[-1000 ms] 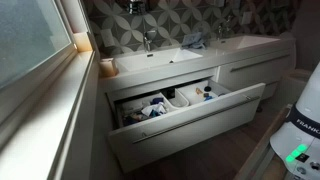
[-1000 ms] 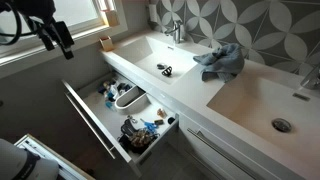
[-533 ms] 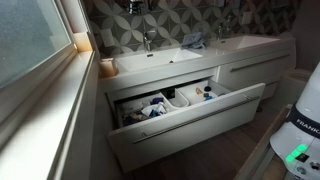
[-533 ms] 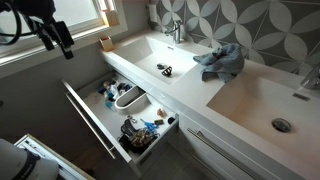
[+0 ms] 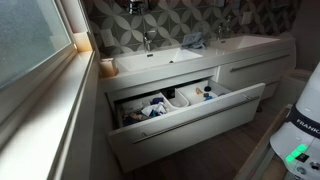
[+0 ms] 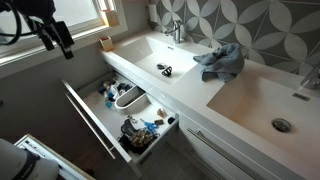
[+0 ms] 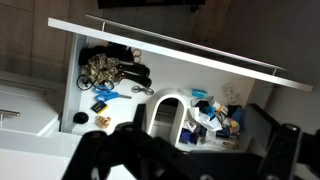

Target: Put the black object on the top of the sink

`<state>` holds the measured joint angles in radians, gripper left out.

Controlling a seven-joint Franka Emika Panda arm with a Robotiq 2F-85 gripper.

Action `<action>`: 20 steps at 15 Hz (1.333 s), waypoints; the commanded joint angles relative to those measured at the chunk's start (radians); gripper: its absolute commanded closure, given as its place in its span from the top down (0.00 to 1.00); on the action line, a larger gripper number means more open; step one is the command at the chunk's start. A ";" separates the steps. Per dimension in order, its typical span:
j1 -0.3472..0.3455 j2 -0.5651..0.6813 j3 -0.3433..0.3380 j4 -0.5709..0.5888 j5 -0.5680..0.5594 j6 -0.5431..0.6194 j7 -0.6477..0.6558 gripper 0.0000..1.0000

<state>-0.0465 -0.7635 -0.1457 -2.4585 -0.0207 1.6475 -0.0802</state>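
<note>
Black object point(image 6: 165, 69) and your gripper point(image 6: 64, 44) sit well apart. At the upper left of an exterior view the gripper hangs above the open drawer point(image 6: 92, 122); in the wrist view its jaws look spread wide with nothing between them. Toward the middle of the frame, the black object lies in the nearer basin of the sink point(image 6: 232, 100), with a grey-blue cloth point(image 6: 221, 61) to its right.
</note>
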 commanded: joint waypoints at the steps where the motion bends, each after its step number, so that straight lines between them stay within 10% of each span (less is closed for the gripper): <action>1: -0.013 0.002 0.009 0.002 0.006 -0.002 -0.007 1.00; 20: 0.023 0.569 -0.041 0.308 0.186 0.563 -0.209 1.00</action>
<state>-0.0245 -0.2883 -0.1658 -2.2229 0.1124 2.1668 -0.1911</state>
